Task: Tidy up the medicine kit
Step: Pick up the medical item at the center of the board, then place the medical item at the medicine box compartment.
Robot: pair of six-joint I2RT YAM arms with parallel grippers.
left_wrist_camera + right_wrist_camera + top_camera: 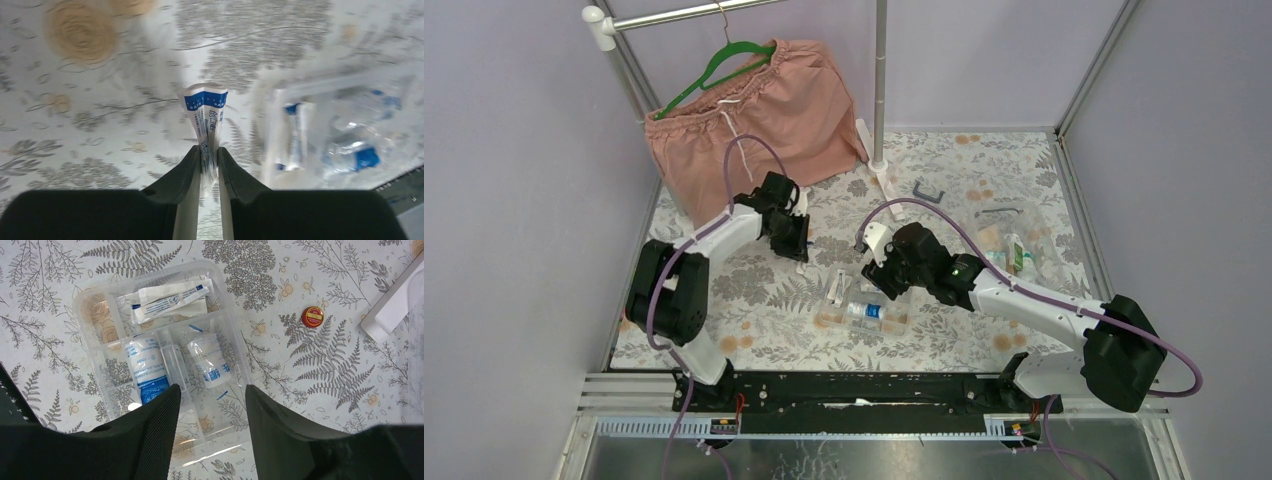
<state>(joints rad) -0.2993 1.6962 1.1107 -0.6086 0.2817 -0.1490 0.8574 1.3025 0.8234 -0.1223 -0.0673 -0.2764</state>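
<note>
The left hand (208,151) is clenched on a white sachet (206,107) with a blue band, its free end pointing at the table (100,100), just left of the clear box (76,302). The right hand (211,390) hangs over the box, released and empty. The box lies open near the table's middle, holding 2 bandage rolls (146,372) and flat packets (167,300)

The sachet (206,107) is hiding its lower end between the left gripper (210,151) fingers, its print showing too blurred to read. The clear box (345,125) is showing smeared in the left wrist view. In the right wrist view the right gripper (212,390) fingers are covering the box's near edge, and a white block (395,307) is running off the right edge.
</note>
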